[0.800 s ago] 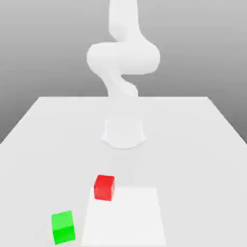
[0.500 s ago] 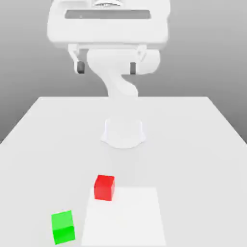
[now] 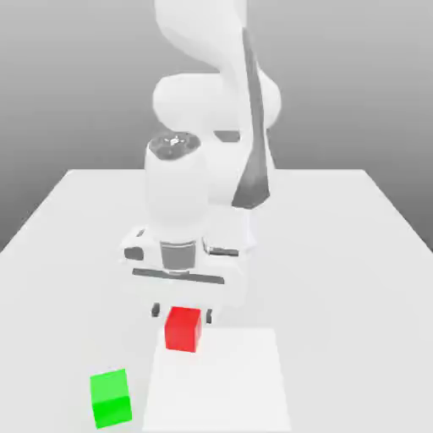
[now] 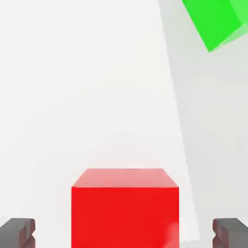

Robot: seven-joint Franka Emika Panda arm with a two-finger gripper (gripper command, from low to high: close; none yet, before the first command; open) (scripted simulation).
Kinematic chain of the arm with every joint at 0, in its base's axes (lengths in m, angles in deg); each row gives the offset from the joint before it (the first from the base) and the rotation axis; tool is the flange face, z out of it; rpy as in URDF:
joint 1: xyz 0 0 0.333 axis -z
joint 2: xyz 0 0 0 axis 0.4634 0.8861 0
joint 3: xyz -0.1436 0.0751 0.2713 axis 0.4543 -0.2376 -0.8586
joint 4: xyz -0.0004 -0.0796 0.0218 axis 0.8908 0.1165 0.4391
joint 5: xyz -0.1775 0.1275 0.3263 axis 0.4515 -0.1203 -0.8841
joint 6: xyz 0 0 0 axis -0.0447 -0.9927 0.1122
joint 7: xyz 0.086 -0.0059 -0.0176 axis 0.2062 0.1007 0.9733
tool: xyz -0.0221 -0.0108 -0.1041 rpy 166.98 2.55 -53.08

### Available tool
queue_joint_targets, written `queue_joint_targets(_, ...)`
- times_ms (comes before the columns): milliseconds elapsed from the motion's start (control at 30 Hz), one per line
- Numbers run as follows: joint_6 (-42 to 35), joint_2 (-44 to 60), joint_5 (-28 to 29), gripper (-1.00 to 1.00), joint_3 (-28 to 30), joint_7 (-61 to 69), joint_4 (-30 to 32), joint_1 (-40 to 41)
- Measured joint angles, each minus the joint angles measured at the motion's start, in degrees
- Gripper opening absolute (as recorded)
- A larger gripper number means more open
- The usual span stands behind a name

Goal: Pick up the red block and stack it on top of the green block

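Two-finger gripper (image 3: 182, 314) spread wide w/ small matte red cube (image 3: 183, 330) btwn its tips, lower centre-left of ext. view. Centre on it, drop straight, then close evenly; small matte green cube (image 3: 111, 398), bottom left, prob. best left unbumped.

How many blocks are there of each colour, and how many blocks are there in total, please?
Red blocks: 1
Green blocks: 1
Total: 2
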Motion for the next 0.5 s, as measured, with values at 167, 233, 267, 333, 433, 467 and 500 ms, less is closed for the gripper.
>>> queue_joint_targets(167,0.0,0.0,0.2,-1.0,0.0,-0.2,0.0,0.0)
queue_joint_targets(233,0.4,0.5,0.1,-1.0,-0.3,-0.1,-0.1,0.3)
queue_joint_targets(267,-0.7,-0.8,0.5,-1.0,0.0,-0.4,0.1,0.1)
queue_joint_targets(333,-3.8,-4.4,1.6,-1.0,0.5,-1.2,0.6,-0.1)
queue_joint_targets(433,-8.9,-10.4,2.9,-1.0,0.8,-2.1,1.5,0.1)
queue_joint_targets(467,-10.7,-12.5,3.2,-1.0,0.8,-2.3,1.8,0.2)
queue_joint_targets(500,-12.4,-13.9,3.3,-1.0,0.8,-2.2,1.6,0.2)
